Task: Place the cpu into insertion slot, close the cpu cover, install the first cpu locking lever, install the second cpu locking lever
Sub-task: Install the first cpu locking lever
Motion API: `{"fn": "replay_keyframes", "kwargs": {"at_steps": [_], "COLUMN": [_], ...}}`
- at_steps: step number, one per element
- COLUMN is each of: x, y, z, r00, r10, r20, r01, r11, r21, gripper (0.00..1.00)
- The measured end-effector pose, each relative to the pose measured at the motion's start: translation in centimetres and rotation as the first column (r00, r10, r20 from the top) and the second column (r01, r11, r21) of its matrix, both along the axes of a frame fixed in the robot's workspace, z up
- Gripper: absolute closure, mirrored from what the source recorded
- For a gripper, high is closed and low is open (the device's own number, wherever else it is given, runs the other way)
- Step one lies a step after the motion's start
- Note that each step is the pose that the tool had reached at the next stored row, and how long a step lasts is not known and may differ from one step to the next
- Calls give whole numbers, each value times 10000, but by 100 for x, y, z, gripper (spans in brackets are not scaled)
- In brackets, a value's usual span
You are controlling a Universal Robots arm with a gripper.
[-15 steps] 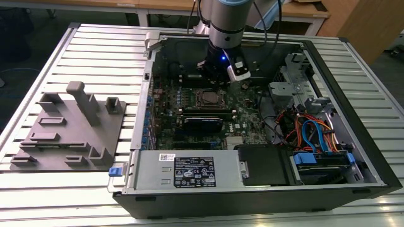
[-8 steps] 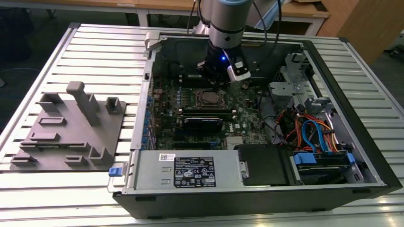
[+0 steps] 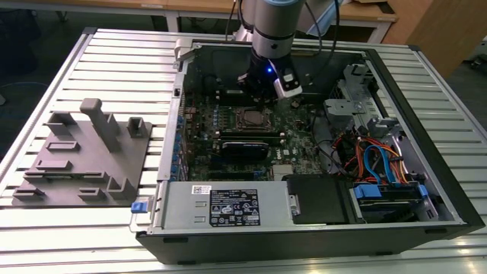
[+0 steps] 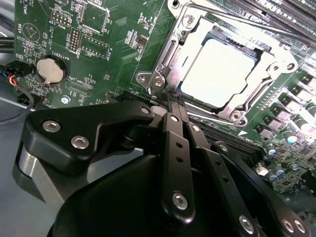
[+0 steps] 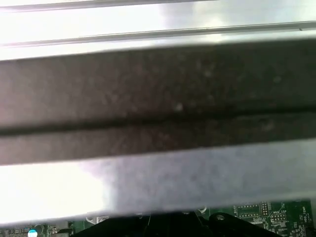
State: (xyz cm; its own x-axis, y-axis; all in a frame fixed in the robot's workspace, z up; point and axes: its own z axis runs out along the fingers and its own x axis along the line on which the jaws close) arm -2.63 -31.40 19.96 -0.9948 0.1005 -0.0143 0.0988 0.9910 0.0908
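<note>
The black metal fingers (image 4: pixel 170 140) of my gripper (image 4: pixel 174 107) are pressed together at the corner of the silver-rimmed insertion slot (image 4: pixel 156 81). The thin silver cpu cover (image 4: pixel 188 43) lies over the seated pale square cpu (image 4: pixel 219 71). I judge lever locking is in hand, calling for a steady, well-aimed press.

Free room lay overhead of the motherboard (image 3: pixel 205 123), inside the open case (image 3: pixel 304 245). The power supply (image 3: pixel 228 206) walled the near side; the drive cage (image 3: pixel 352 105) and cable bundle (image 3: pixel 377 162) crowded the exterior view's right. The arm (image 3: pixel 272 34) filled the space beside the insertion slot (image 3: pixel 250 119), and a black card (image 3: pixel 245 150) stood just on the near side of it. The slatted table (image 3: pixel 122 51) around the grey fixture (image 3: pixel 84 154) offered open passage.
</note>
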Motion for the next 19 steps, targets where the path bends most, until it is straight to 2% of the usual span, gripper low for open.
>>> {"fn": "replay_keyframes", "kwargs": {"at_steps": [3, 6, 8, 15, 17, 19], "x": [0, 0, 0, 0, 2, -4], "y": [0, -1, -2, -1, 2, 0], "z": [7, -8, -18, -26, -7, 30], "r00": [10000, 10000, 10000, 10000, 10000, 10000], "r10": [0, 0, 1, 0, 0, 0], "r20": [0, -2, -7, -1, 10, -1], "r01": [0, 0, -2, 0, 0, 0], "r11": [10000, 9999, 9998, 9998, 9998, 9998], "r21": [0, -154, -202, -196, -178, -192], "gripper": [89, 89, 89, 89, 89, 89]}}
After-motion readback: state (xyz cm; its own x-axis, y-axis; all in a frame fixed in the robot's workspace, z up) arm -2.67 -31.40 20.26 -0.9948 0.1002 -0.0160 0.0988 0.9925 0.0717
